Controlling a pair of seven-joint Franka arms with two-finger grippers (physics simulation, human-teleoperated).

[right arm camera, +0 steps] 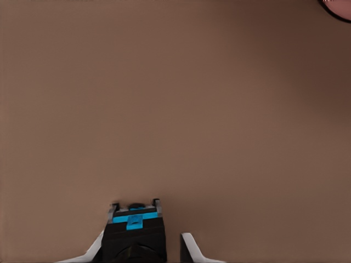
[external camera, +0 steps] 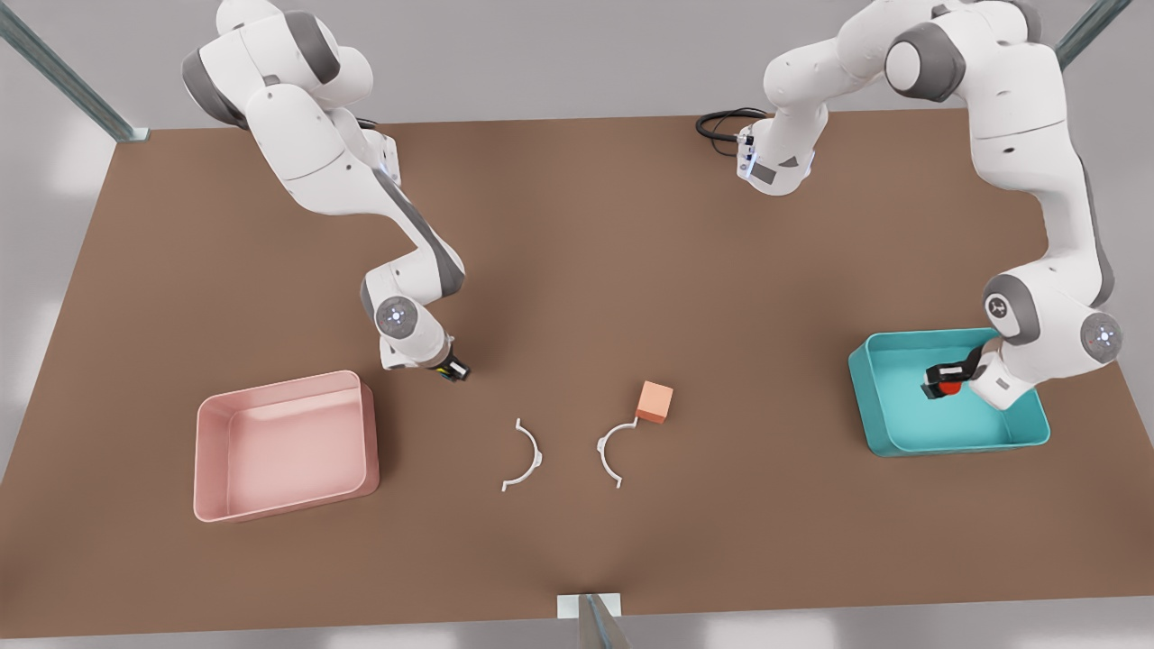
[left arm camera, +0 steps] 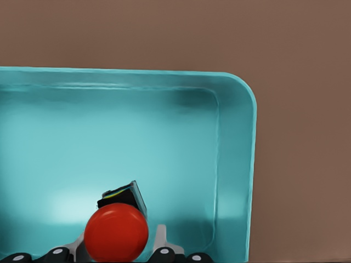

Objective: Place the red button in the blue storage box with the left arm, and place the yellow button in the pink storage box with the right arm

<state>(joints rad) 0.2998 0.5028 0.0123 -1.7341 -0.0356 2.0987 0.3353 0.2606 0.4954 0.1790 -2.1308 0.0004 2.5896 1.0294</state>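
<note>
The left hand [external camera: 940, 382] hangs inside the blue box [external camera: 882, 410], its fingers clamped on the red button [external camera: 947, 388]. The right hand [external camera: 453, 368] hovers over bare tabletop [external camera: 577, 270] just beside the pink box [external camera: 225, 433], pinching the yellow button [external camera: 441, 367], which peeks out between its fingers.

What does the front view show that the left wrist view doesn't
Front view alone: the pink storage box, the orange-pink cube, two white arcs, and the right gripper over bare table, short of the pink box. Left wrist view alone: the close inner corner of the tray. Shared: the left gripper holding the red button over the blue storage box.
</note>
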